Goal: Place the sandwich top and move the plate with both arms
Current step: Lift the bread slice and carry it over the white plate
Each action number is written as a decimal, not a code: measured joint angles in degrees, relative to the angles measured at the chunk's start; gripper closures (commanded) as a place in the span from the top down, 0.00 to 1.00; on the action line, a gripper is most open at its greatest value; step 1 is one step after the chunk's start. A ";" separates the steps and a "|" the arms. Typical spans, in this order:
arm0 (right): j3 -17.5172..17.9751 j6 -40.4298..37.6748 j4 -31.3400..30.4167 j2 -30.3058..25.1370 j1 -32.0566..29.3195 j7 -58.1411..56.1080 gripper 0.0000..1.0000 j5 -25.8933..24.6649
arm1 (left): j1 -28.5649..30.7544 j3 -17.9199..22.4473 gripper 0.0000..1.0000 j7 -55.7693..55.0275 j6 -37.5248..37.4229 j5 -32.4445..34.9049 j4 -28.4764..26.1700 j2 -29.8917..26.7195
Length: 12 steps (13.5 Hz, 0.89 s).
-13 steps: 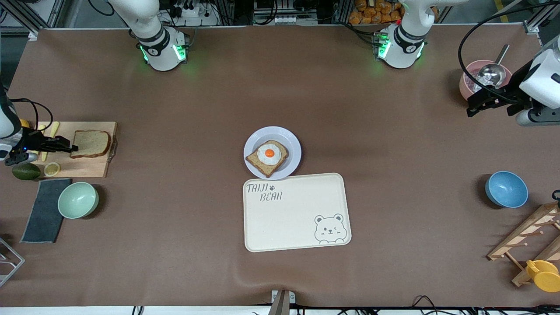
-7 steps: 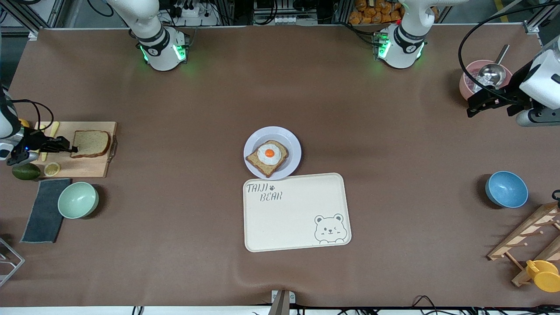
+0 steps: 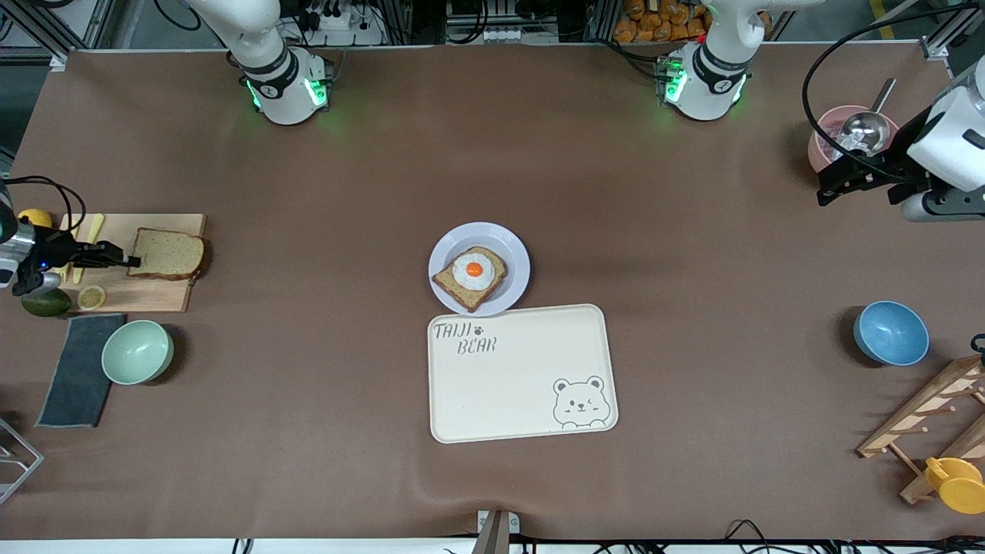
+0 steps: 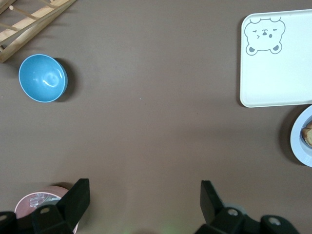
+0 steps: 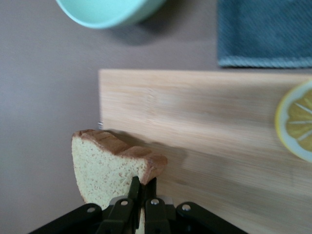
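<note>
Arms: white jointed shells with black joint bands
Bases: round white housings lit green, one [image 3: 285, 88] at the right arm's end, one [image 3: 702, 85] at the left's
Grippers: black; left gripper [image 4: 141, 207], right gripper [image 5: 142, 187]
Cables: black loops at both wrists

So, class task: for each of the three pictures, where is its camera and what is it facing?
Front view: high across the table, facing both bases; right claw shut on the sandwich top, left claw waits over the table.
Left wrist view: looks down past its open claw at the blue bowl and bear tray.
Right wrist view: looks down over the cutting board.
Shared: the bread slice.
</note>
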 measured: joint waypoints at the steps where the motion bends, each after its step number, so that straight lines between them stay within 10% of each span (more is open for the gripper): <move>1: 0.10 -1.24 0.72 -0.39 0.60 1.09 0.00 0.02 | -0.22 -0.04 1.00 0.00 0.10 0.00 0.00 0.02; 12: 0.70 -8.70 0.63 -5.71 13.53 16.22 0.00 4.75 | 0.27 0.51 1.00 0.00 0.86 0.00 0.66 0.34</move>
